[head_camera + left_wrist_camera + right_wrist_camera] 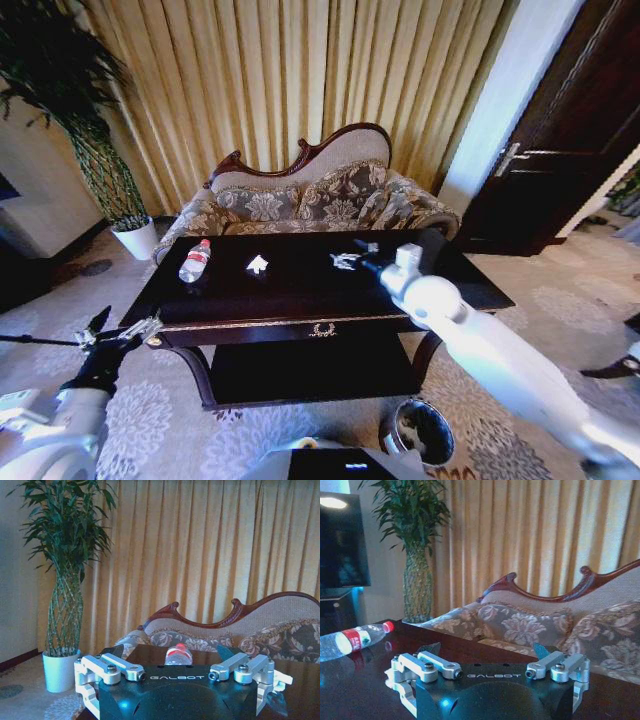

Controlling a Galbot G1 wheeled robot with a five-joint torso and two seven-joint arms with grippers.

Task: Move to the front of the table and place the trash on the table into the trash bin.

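Right jaws: the right gripper (362,262) reached out over the far right part of the counter, its jaws spread wide and holding nothing; in the right wrist view (487,652) both fingers stood apart above the dark glossy top.
Scrap: a white paper piece (258,264) lay near the middle of the top, well apart from the right gripper.
Bottle: the clear plastic bottle (194,261) with red cap and red label lay on its side near the counter's left far corner; in the right wrist view (351,640) it rested on the top with its cap toward the sofa.
Left jaws: the left gripper (112,328) hung off the counter's front left corner, jaws wide and empty; in the left wrist view (172,660) the bottle (178,655) showed between its open fingers, farther off.
Counter: the dark brown counter (420,300) with gold trim and wreath emblem stood in front of the floral sofa (320,200).
Trash bin: the round dark trash bin (424,432) stood on the carpet (560,310) by the counter's front right leg, under the right arm.
Plant: a potted plant (110,180) in a white pot stood left of the sofa.
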